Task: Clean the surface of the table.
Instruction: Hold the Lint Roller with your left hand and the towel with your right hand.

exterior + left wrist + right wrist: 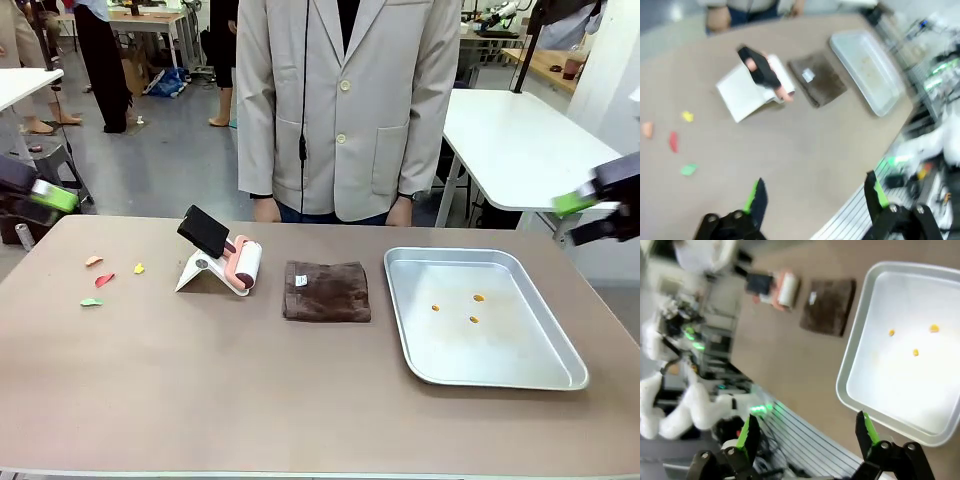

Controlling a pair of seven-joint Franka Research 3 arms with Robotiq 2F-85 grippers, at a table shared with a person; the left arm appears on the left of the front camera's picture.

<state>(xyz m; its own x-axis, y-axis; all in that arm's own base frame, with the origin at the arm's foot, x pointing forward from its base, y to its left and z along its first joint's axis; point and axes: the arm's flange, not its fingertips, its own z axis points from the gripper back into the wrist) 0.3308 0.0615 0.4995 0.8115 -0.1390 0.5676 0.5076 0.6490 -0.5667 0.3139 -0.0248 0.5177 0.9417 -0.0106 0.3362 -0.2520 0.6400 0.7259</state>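
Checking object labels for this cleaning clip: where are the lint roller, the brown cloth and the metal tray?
lint roller [247, 264]: front view, on its white roll.
brown cloth [327, 291]: front view, middle of the folded cloth.
metal tray [520, 345]: front view, bare part of its floor.

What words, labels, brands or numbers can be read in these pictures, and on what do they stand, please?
No text is readable.
White tag on the brown cloth: too small and blurred to read.
Lint roller, metal tray: no print visible.
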